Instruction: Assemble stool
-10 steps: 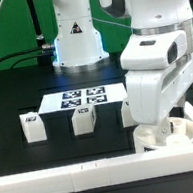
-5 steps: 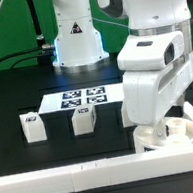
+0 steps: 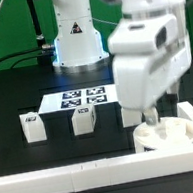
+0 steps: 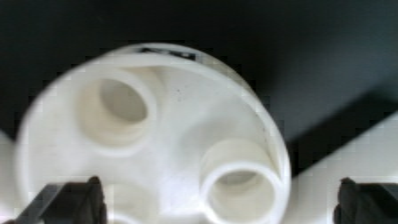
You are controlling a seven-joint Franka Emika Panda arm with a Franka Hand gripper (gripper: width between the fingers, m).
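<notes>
The round white seat (image 3: 163, 132) lies on the black table at the exterior view's lower right, inside the corner of the border wall. In the wrist view the seat (image 4: 160, 130) fills the picture, with two round holes showing in its face. My gripper (image 3: 159, 118) hangs just above it, open and empty. Its dark fingertips (image 4: 71, 200) stand wide apart on either side of the seat, with my gripper (image 4: 222, 205) off-centre over it. Two block legs (image 3: 31, 127) (image 3: 83, 121) stand to the exterior view's left. The third leg is partly hidden.
The marker board (image 3: 82, 99) lies flat behind the legs. The long white border wall (image 3: 86, 172) runs along the front and turns up the right side near the seat. The arm's base (image 3: 75, 37) stands at the back.
The arm's wrist section has shifted upward and shows motion blur. The seat and the two legs have not moved.
</notes>
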